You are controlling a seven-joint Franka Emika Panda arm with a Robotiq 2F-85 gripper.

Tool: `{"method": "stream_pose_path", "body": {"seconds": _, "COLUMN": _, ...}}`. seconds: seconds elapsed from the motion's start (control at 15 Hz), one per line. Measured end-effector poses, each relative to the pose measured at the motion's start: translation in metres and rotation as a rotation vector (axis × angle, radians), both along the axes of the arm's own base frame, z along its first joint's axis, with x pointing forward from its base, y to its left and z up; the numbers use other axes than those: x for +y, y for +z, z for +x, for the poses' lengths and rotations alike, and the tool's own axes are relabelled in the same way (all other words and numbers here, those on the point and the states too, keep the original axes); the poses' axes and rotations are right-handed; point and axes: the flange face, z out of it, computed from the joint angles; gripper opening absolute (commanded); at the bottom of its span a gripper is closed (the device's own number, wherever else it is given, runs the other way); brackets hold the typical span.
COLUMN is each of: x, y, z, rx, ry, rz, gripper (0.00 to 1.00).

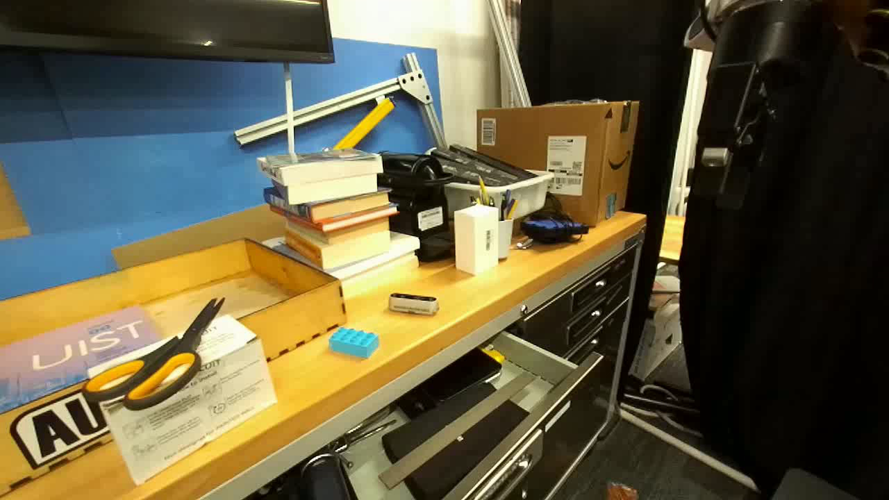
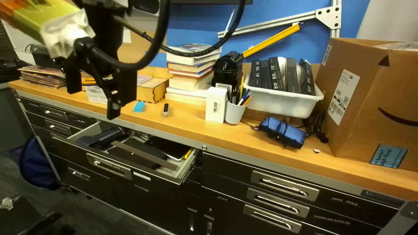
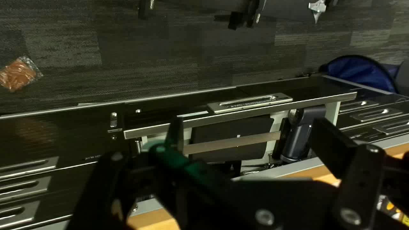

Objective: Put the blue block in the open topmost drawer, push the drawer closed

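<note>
Workshop or lab; workbench (image 2: pixel 235 135) and labelled drawers (image 2: pixel 321 204) show it.

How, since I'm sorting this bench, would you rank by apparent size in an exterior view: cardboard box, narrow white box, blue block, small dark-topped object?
Largest: cardboard box
Then: narrow white box
Smallest: blue block and small dark-topped object; too alike to rank, since the block lies nearer.

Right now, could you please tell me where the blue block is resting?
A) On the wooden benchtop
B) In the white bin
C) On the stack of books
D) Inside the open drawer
A, since both exterior views show the blue block on the wooden benchtop, outside the open drawer.
</note>
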Motion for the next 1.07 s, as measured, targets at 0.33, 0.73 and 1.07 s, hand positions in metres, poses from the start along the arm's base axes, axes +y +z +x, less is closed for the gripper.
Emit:
{"method": "stream_pose_path", "body": {"seconds": 0.33, "x": -0.0018, "y": 0.0080, "z": 0.0003, "rx": -0.018, "ry": -0.003, "rz": -0.004, "gripper": 1.00}}
{"method": "stream_pose_path", "body": {"seconds": 0.73, "x": -0.0018, "y": 0.0080, "z": 0.0004, "rx": -0.019, "ry": -0.003, "rz": -0.004, "gripper": 1.00}}
{"method": "stream_pose_path", "body": {"seconds": 1.07, "x": -0.0005, "y": 0.0067, "z": 0.0013, "rx": -0.016, "ry": -0.003, "rz": -0.009, "gripper": 1.00}}
